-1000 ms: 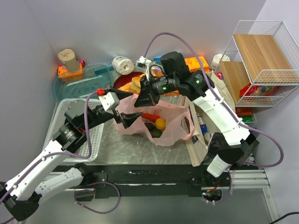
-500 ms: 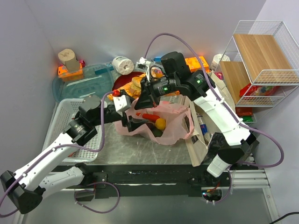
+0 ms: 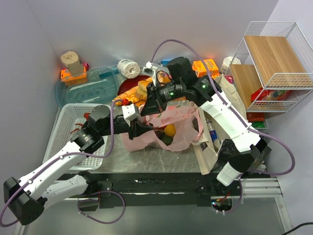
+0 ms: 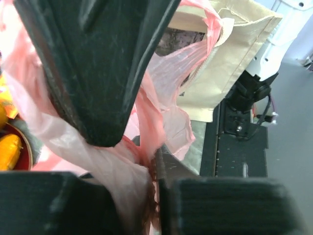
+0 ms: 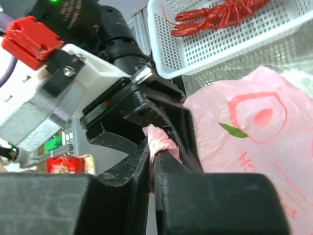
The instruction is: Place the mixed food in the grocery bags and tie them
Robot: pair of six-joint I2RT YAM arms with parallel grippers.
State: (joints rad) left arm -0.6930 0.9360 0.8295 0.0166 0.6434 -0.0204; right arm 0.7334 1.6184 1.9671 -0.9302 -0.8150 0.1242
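Observation:
The pink grocery bag [image 3: 183,128] lies open mid-table with a yellow lemon [image 3: 169,129] and a green piece [image 3: 165,140] inside. Both grippers meet at its left handle. My left gripper [image 3: 146,129] is shut on a bunched pink handle strand [image 4: 146,147]; the left wrist view shows the plastic pinched between its fingers [image 4: 154,157]. My right gripper [image 3: 146,108] comes in from above and is shut on the same twisted handle [image 5: 160,139], jaws nearly together [image 5: 154,152]. The beige tote [image 3: 213,147] stands to the right with bottles [image 3: 211,131] inside.
A white basket [image 3: 68,117] holding a red lobster [image 5: 215,13] sits at the left. A red plate with breads [image 3: 138,89] lies behind the bag, a clear blue tray [image 3: 88,84] at back left, a wire shelf [image 3: 274,63] at the right.
My left arm swung right to the bag's handle and its jaws closed from wide open onto the pink plastic. The right gripper stayed on the handle, its jaws easing slightly.

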